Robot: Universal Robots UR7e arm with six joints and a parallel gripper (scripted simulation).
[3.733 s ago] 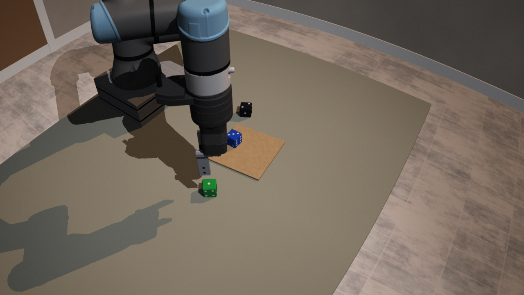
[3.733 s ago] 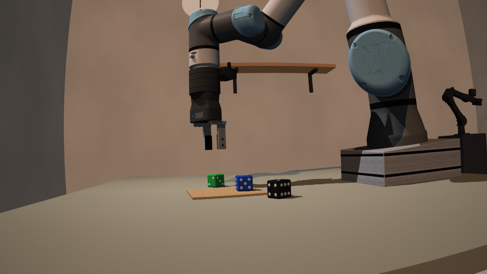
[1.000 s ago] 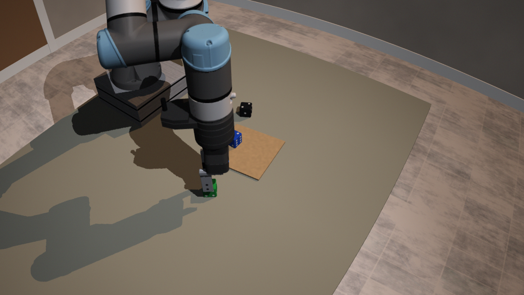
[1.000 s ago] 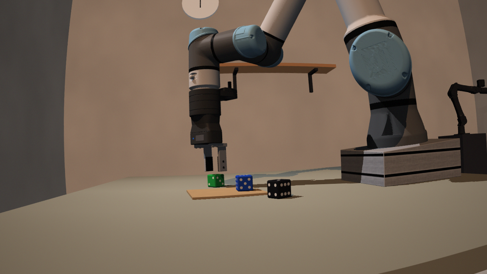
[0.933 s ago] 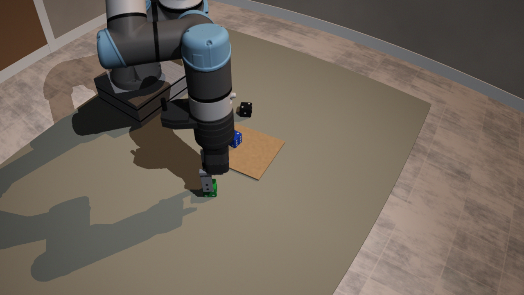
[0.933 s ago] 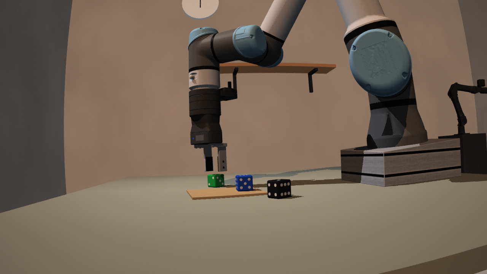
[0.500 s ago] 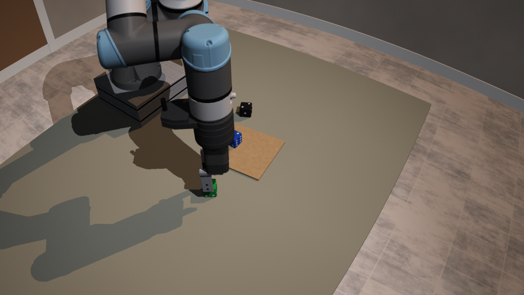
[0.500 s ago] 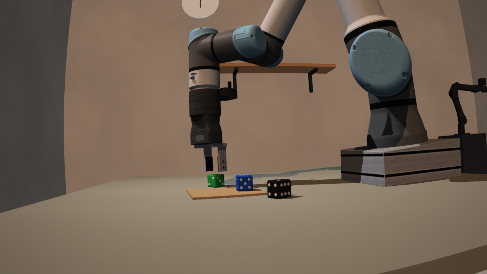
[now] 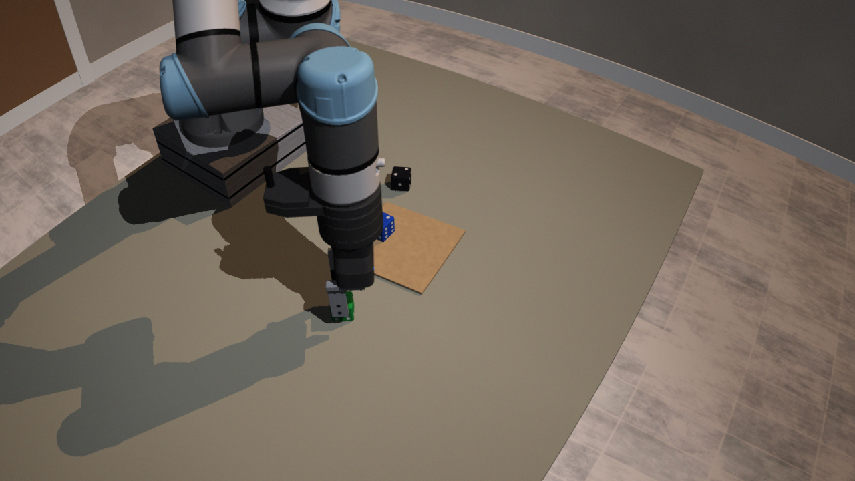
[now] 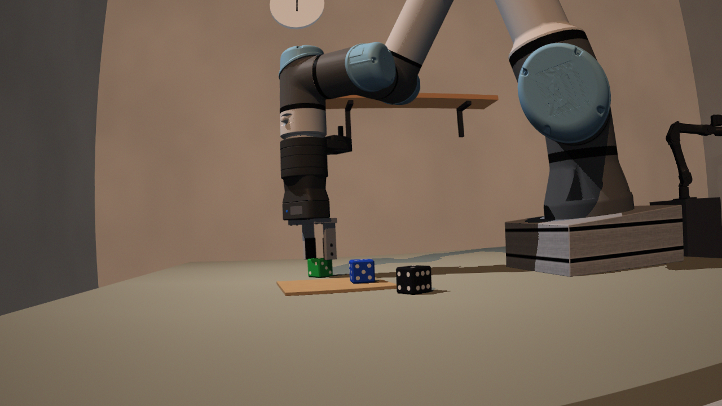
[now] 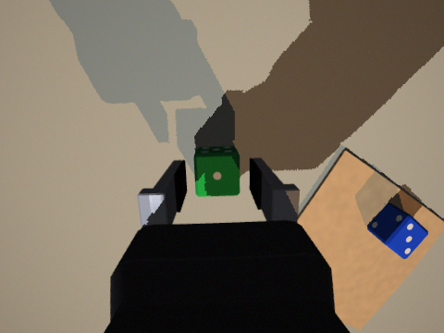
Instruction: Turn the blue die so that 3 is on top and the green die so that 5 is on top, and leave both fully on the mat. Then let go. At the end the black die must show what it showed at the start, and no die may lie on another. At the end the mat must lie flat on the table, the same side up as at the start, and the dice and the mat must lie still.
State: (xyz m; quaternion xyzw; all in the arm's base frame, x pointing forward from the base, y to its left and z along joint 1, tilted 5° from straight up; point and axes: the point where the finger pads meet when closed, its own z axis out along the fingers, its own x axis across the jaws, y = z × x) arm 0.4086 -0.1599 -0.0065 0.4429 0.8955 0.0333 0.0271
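Observation:
The green die [image 9: 349, 308] lies on the table off the mat, with 1 on top in the wrist view [image 11: 217, 173]. It also shows in the exterior view [image 10: 319, 267]. My gripper [image 11: 217, 175] is open; its fingertips stand just above the die, one on each side, not touching it. The gripper also shows in the exterior view [image 10: 320, 248]. The blue die [image 9: 387, 226] sits on the brown mat [image 9: 415, 246] near its edge, with 3 on top in the wrist view [image 11: 398, 229]. The black die [image 9: 401, 177] lies on the table beyond the mat.
The arm's base block [image 9: 221, 158] stands at the back left. In the exterior view the black die [image 10: 413, 279] is in front, right of the blue die [image 10: 361, 270] and the mat [image 10: 335, 286]. A wall shelf [image 10: 411, 101] hangs behind.

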